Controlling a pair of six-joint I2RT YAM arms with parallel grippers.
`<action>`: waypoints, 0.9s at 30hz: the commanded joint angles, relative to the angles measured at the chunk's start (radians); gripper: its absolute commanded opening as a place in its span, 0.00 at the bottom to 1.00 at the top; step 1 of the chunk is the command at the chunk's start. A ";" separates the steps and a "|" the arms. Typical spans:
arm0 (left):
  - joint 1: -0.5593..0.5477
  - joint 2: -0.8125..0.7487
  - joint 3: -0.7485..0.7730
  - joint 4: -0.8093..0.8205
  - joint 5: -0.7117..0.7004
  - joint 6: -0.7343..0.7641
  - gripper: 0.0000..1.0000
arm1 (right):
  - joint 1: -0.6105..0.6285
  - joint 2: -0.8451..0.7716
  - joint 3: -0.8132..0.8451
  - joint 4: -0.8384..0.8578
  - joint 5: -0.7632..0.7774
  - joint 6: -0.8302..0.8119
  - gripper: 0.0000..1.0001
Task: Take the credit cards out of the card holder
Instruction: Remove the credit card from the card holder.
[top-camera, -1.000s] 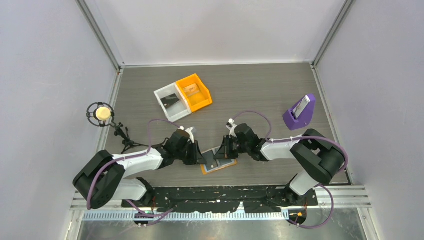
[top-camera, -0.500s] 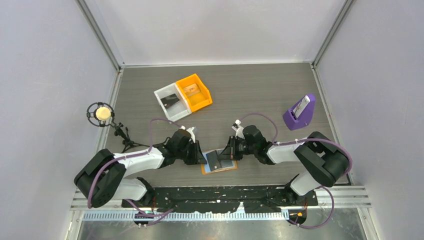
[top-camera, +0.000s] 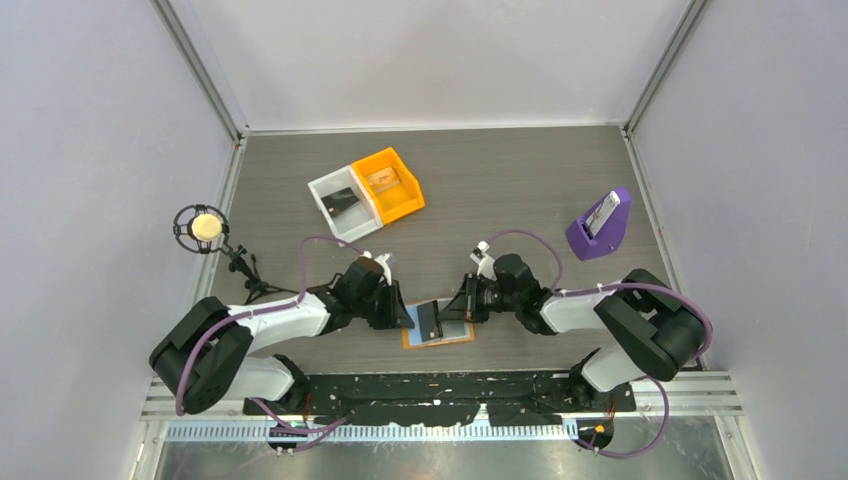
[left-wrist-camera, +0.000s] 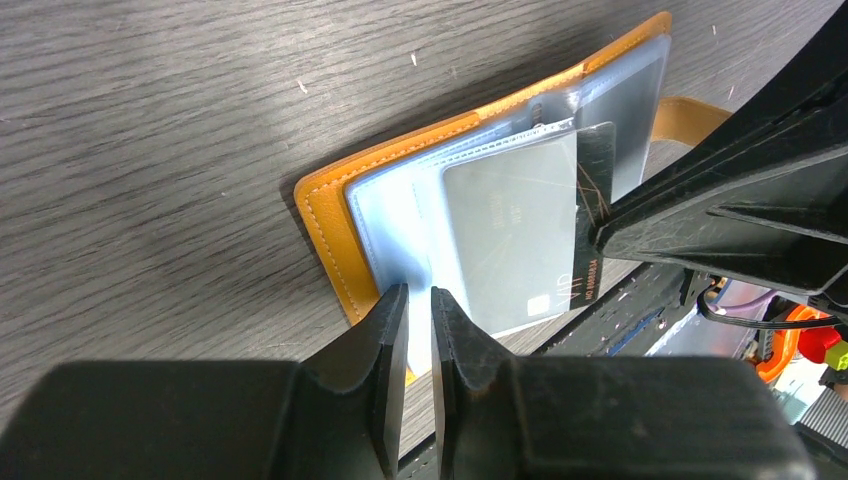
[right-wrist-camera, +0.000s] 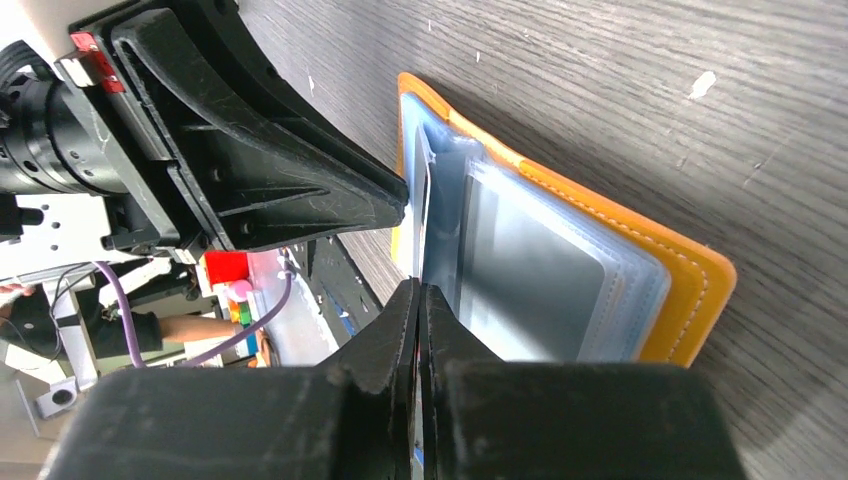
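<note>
Our left gripper (left-wrist-camera: 417, 300) rests on the flat orange card holder (left-wrist-camera: 320, 230), while our right gripper (right-wrist-camera: 416, 287) clamps shut on its dark credit card (left-wrist-camera: 582, 280).

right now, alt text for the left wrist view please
An open orange card holder lies on a grey wood-grain table, a card sticking partly out of it. The right gripper pinches the card's edge; the left gripper rests on the holder near its edge.
</note>
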 joint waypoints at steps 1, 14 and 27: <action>-0.006 0.030 -0.001 -0.101 -0.075 0.042 0.18 | -0.011 -0.072 -0.003 0.019 0.007 0.007 0.05; -0.013 -0.014 0.063 -0.179 -0.029 0.053 0.20 | -0.029 -0.334 0.068 -0.442 0.160 -0.136 0.05; -0.017 -0.275 0.224 -0.259 0.050 0.006 0.43 | -0.036 -0.605 0.082 -0.483 0.246 -0.023 0.05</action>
